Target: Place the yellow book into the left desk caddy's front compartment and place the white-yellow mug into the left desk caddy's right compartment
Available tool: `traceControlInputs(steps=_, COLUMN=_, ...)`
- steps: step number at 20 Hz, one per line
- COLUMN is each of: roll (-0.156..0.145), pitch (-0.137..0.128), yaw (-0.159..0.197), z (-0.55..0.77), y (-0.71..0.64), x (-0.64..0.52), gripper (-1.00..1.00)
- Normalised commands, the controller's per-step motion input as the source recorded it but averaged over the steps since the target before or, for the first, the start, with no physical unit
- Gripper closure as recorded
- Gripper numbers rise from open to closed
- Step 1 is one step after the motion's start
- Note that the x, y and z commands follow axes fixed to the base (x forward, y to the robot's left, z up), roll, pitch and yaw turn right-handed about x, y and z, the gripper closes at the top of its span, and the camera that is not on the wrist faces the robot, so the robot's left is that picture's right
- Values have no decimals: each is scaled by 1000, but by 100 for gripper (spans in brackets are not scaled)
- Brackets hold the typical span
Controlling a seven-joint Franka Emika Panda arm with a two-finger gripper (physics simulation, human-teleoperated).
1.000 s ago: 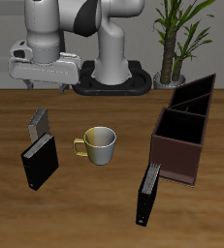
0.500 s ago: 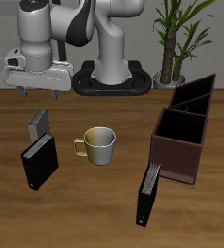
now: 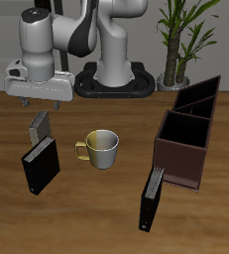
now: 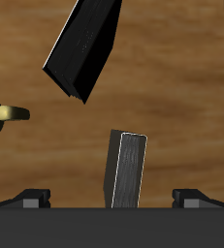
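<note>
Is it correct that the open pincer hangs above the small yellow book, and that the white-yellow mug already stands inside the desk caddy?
Not quite. The pincer does hang open above the yellow book, but the white-yellow mug is not in the desk caddy. The exterior view shows the mug on the table, apart from the caddy, between it and the books.

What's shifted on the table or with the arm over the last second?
Only the arm moved: the end effector has travelled sideways and lowered, and now hovers open above the small thin grey-tan yellow book, touching nothing. The book, the cream-white mug with the yellow handle, both larger black books and the dark brown desk caddy stayed where they were.
</note>
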Motion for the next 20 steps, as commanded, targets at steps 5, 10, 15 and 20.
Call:
traceControlInputs(steps=5, roll=-1, pitch=-12, yaw=-12, z=-152, y=-52, x=-24, gripper=-100)
traceControlInputs(steps=10, roll=-22, pitch=-11, yaw=-21, z=-133, y=-180, x=3, gripper=-100)
traceControlInputs(steps=15, roll=-14, pitch=-1, yaw=-10, z=-107, y=-31, x=11, gripper=-100)
traceControlInputs(steps=20, roll=-14, pitch=7, yaw=-19, z=-179, y=-59, x=26, gripper=-100)
